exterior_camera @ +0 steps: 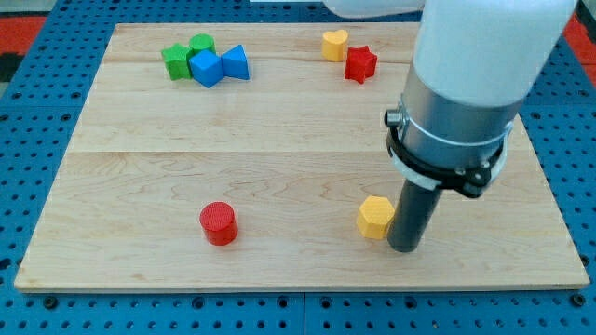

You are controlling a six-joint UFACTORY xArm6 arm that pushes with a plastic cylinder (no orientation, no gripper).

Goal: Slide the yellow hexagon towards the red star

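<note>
Pressing against the view's right side of the yellow hexagon, my tip is standing near the bench's bottom edge; there is no claw here, only the rod, so nothing is being gripped. The red star is sitting well apart near the top, just beside a yellow heart. Pushing from this side is likely sending the hexagon leftward rather than upward, and an off-centre shove could be spinning it away, or later knocking the red cylinder. Counting: one yellow hexagon, one yellow heart, one red star, one red cylinder, two green blocks, two blue blocks.
</note>
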